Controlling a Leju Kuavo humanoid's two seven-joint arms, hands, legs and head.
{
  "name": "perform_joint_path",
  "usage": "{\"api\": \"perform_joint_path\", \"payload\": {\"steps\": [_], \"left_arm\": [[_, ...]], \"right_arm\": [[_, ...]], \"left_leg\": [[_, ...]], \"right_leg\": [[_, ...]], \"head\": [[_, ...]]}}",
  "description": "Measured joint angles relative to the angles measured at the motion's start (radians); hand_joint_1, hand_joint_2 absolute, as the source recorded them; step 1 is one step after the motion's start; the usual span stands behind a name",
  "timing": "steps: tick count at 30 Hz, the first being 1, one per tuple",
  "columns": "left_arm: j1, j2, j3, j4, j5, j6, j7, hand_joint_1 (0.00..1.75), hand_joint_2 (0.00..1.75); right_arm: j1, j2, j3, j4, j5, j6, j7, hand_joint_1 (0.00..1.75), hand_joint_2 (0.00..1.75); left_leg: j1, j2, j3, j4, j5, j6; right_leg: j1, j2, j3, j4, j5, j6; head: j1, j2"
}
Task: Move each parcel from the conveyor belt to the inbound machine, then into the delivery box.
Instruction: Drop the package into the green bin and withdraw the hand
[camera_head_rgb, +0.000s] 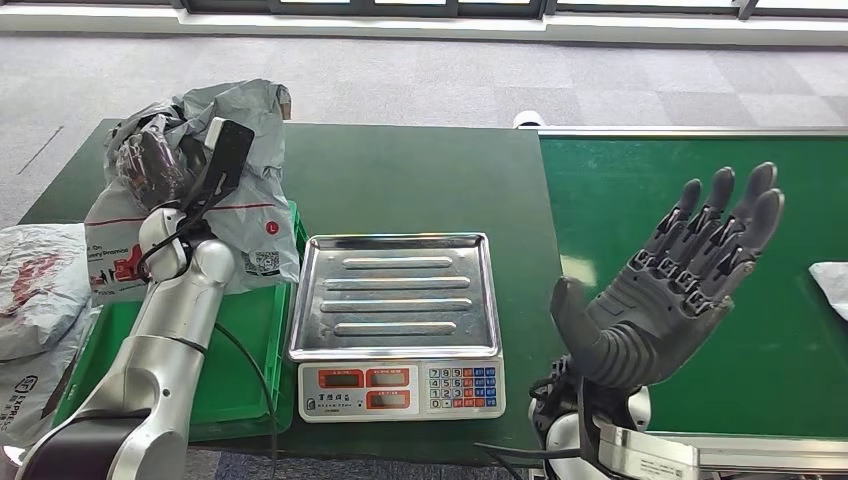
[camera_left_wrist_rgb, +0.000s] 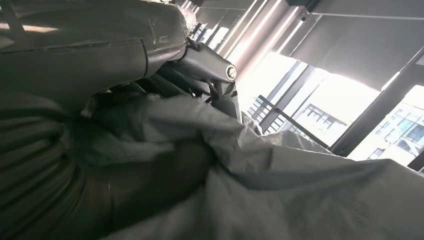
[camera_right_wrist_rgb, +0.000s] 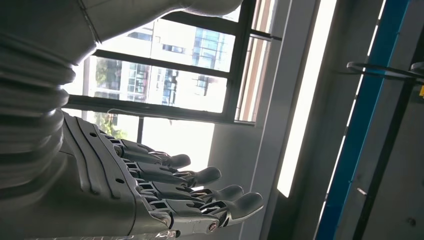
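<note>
My left hand (camera_head_rgb: 150, 165) grips a crumpled grey plastic parcel (camera_head_rgb: 235, 190) and holds it over the green delivery box (camera_head_rgb: 245, 340) at the left of the table. In the left wrist view the grey parcel (camera_left_wrist_rgb: 300, 190) is pressed against the dark fingers (camera_left_wrist_rgb: 150, 175). My right hand (camera_head_rgb: 670, 290) is raised upright over the green conveyor belt (camera_head_rgb: 640, 190), its fingers spread and nothing in it. The right wrist view shows the same hand (camera_right_wrist_rgb: 150, 190) with fingers stretched out. A white parcel (camera_head_rgb: 832, 285) lies at the belt's right edge. The scale (camera_head_rgb: 395, 310) has a bare steel tray.
Other grey and white parcels (camera_head_rgb: 35, 290) lie to the left of the green box. The dark green table (camera_head_rgb: 420, 180) stretches behind the scale. Grey carpet floor (camera_head_rgb: 420, 80) lies beyond the table and belt.
</note>
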Motion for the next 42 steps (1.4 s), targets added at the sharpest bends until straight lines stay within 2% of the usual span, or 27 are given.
{"api": "perform_joint_path", "payload": {"steps": [8, 18, 20, 21, 26, 28, 34, 40, 42], "left_arm": [[0.021, 0.000, 0.044, -0.014, -0.019, 0.029, -0.015, 0.00, 1.75], [0.099, -0.021, 0.125, -0.181, -0.003, 0.054, -0.106, 0.00, 1.75], [0.113, -0.042, 0.156, -0.229, 0.013, 0.054, -0.186, 0.00, 1.75], [0.119, -0.059, 0.184, -0.261, 0.031, 0.054, -0.256, 0.00, 1.75], [0.119, -0.180, 0.396, -0.419, 0.229, 0.056, -0.678, 0.00, 1.75], [0.118, -0.216, 0.464, -0.462, 0.280, 0.057, -0.752, 0.00, 1.75], [0.116, -0.274, 0.560, -0.531, 0.295, 0.057, -0.773, 0.00, 1.75], [0.118, -0.299, 0.590, -0.562, 0.324, 0.057, -0.786, 0.00, 1.75], [0.124, -0.302, 0.589, -0.571, 0.331, 0.057, -0.765, 0.00, 1.75]], "right_arm": [[0.003, 0.000, -0.001, 0.011, 0.018, 0.000, 0.000, 0.00, 1.75], [0.004, 0.000, -0.003, 0.043, 0.012, 0.000, 0.000, 0.00, 1.75], [0.005, 0.000, -0.004, 0.045, 0.013, 0.000, 0.000, 0.00, 1.75], [0.005, 0.000, -0.005, 0.045, 0.013, 0.000, 0.000, 0.00, 1.75], [0.013, 0.000, -0.024, 0.049, 0.004, 0.000, 0.000, 0.00, 1.75], [0.017, 0.000, -0.034, 0.051, 0.002, 0.000, 0.000, 0.00, 1.75], [0.025, 0.000, -0.052, 0.056, 0.001, 0.000, 0.000, 0.00, 1.75], [0.030, 0.000, -0.066, 0.061, -0.002, 0.000, 0.000, 0.00, 1.75], [0.035, 0.001, -0.090, 0.068, -0.008, 0.000, 0.000, 0.00, 1.75]], "left_leg": [[0.000, 0.000, 0.000, 0.000, 0.000, 0.000], [0.000, 0.000, -0.001, 0.000, 0.000, 0.000], [0.000, 0.000, -0.001, 0.000, 0.000, 0.000], [0.000, 0.000, -0.001, 0.000, 0.000, 0.000], [0.000, 0.001, -0.001, 0.000, 0.000, 0.000], [0.000, 0.001, -0.001, 0.000, 0.000, 0.000], [0.000, 0.000, -0.001, 0.000, 0.000, 0.000], [0.000, 0.000, -0.001, 0.000, 0.000, 0.000], [0.000, 0.000, -0.001, 0.000, 0.000, 0.000]], "right_leg": [[0.000, 0.000, 0.000, 0.000, 0.000, 0.000], [0.000, 0.000, -0.001, 0.000, 0.000, 0.000], [0.000, 0.000, -0.001, 0.000, 0.000, 0.000], [0.000, 0.000, -0.001, 0.000, 0.000, 0.000], [0.000, 0.000, -0.001, 0.000, 0.000, 0.000], [0.000, 0.000, -0.001, 0.000, 0.000, 0.000], [0.000, 0.000, -0.001, 0.000, 0.000, 0.000], [0.000, 0.000, -0.001, 0.000, 0.000, 0.000], [0.000, 0.000, -0.001, 0.000, 0.000, 0.000]], "head": [[0.000, 0.000], [0.000, 0.000], [0.000, 0.000], [0.000, 0.000], [0.000, 0.000], [0.000, 0.000], [0.000, 0.000], [0.000, 0.000], [0.000, 0.000]]}}
